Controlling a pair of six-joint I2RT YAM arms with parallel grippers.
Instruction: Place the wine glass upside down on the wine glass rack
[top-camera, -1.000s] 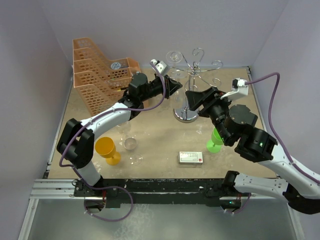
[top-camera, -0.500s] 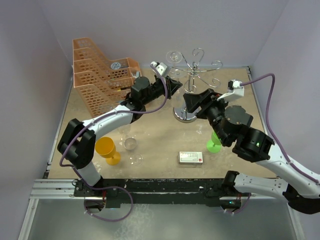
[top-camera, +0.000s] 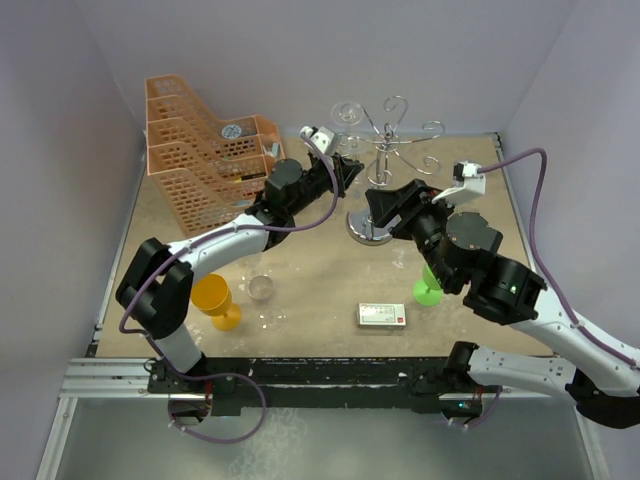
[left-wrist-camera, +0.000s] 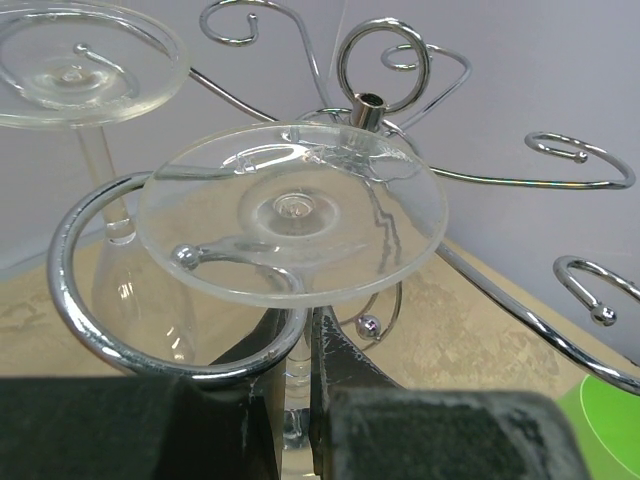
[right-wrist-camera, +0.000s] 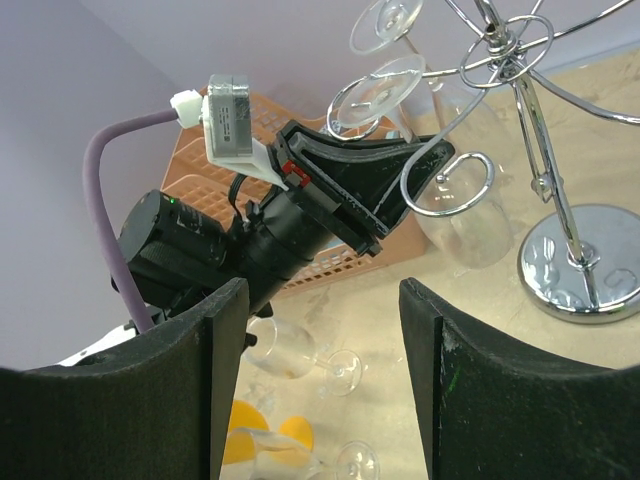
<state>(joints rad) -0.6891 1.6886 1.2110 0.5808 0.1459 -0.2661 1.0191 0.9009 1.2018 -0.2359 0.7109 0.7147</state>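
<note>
A clear wine glass (left-wrist-camera: 290, 215) is upside down with its round foot on top, and my left gripper (left-wrist-camera: 295, 400) is shut on its stem. The foot sits just above a curled arm (left-wrist-camera: 75, 290) of the chrome wine glass rack (top-camera: 371, 228), with the stem at the opening of the loop. I cannot tell whether the foot rests on the wire. Another clear glass (left-wrist-camera: 80, 60) hangs upside down on the arm to the left. My right gripper (right-wrist-camera: 325, 385) is open and holds nothing. It hovers beside the rack and faces the left gripper (right-wrist-camera: 420, 170).
An orange lattice basket (top-camera: 200, 160) stands at the back left. A yellow glass (top-camera: 215, 300) and clear glasses (top-camera: 262, 290) lie at the front left. A green glass (top-camera: 430, 288) and a small box (top-camera: 382, 315) are at the front right, under the right arm.
The left arm has carried the glass a little to the right, closer to the rack's post. The right gripper has shifted slightly left. Neither gripper's opening has changed.
</note>
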